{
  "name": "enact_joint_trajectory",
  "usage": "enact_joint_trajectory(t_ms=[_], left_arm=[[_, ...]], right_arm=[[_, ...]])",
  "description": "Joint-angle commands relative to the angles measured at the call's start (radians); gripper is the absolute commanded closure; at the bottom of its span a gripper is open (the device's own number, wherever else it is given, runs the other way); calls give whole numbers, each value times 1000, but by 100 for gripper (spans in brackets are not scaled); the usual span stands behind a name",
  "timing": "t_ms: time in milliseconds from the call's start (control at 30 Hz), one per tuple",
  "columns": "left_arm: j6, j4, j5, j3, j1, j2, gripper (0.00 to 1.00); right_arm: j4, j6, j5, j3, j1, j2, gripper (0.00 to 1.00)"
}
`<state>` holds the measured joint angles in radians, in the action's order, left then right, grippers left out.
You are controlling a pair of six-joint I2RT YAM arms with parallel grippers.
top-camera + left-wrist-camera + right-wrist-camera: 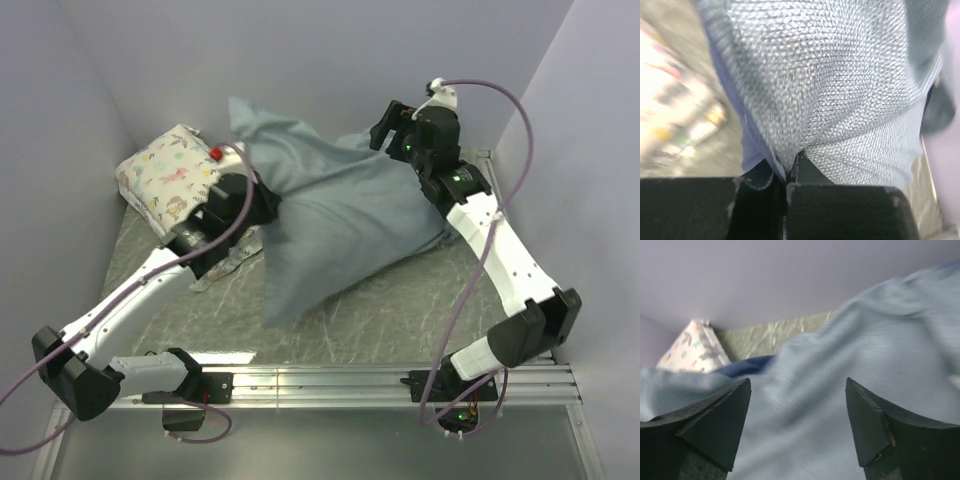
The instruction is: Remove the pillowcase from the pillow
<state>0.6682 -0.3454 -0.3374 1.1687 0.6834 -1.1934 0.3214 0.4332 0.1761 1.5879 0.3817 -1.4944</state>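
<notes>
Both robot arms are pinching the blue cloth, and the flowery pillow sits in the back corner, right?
Not quite. Only the left end effector pinches the pillowcase. The right end effector is open, gripping nothing, as the right wrist view shows. The flowery pillow does sit in the back corner.

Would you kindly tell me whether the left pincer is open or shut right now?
Shut on the pillowcase: the left pincer is clamped tight on a fold of its grey-blue cloth, seen in the wrist view.
</notes>
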Motion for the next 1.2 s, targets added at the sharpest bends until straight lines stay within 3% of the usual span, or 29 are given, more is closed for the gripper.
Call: enact_joint_trajectory(t_ms=[0,100,300,567,667,700,733,767,800,900,967,1167], left_arm=[[-65,-30,-72,143,-155,80,100],[-70,-58,-5,178,-261,90,100],[-102,-75,43,221,-346,63,100],[-119,-90,90,295,-433,0,100],[-111,-87,119,328,-478,-32,100],[-113,-89,121,344,-492,-61,100],[-114,-102,121,392,-505,-83,100],[-114,-116,120,423,-542,-109,100],[-114,-127,115,456,-562,-161,100],[-107,-155,129,558,-659,-260,100],[-88,-170,126,624,-726,-311,100],[-79,-214,152,793,-777,-526,99]], right_arm=[[51,-47,123,-8,-21,63,13],[38,-27,64,-69,-82,53,12],[-24,-25,-36,-163,-107,-49,11],[-91,-11,5,-280,-86,-90,12],[-36,10,83,-281,-89,-92,36],[-39,24,91,-295,-90,-78,59],[-45,32,92,-322,-89,-38,74],[-44,38,83,-328,-90,-20,95],[-39,44,63,-335,-90,0,100],[-54,53,-59,-359,-54,75,100],[-42,42,-63,-356,29,112,100],[-59,52,-82,-425,82,128,100]])
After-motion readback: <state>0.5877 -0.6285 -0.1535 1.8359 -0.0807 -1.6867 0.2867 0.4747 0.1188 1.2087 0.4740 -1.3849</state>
